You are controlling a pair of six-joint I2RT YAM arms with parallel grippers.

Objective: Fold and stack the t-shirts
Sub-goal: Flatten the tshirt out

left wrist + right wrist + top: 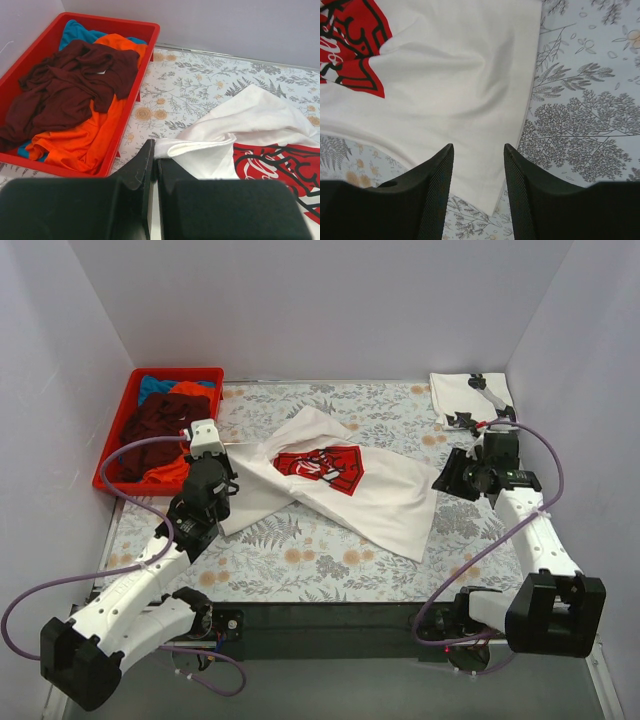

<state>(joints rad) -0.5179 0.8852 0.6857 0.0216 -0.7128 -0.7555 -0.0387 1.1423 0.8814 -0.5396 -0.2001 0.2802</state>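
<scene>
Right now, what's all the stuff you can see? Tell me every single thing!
white t-shirt with red print: 1, white and red, spread mid-table
white t-shirt with black print: 1, white and black, folded, far right corner
maroon t-shirt: 1, maroon, on top in the crate
orange t-shirt: 1, orange, in the crate
blue t-shirt: 1, blue, crate's far end, mostly buried
crate: 1, red, far left
table: 1, flowery cover
left gripper: 1, black, shut on the red-print shirt's edge
right gripper: 1, black, open above that shirt's right edge
</scene>
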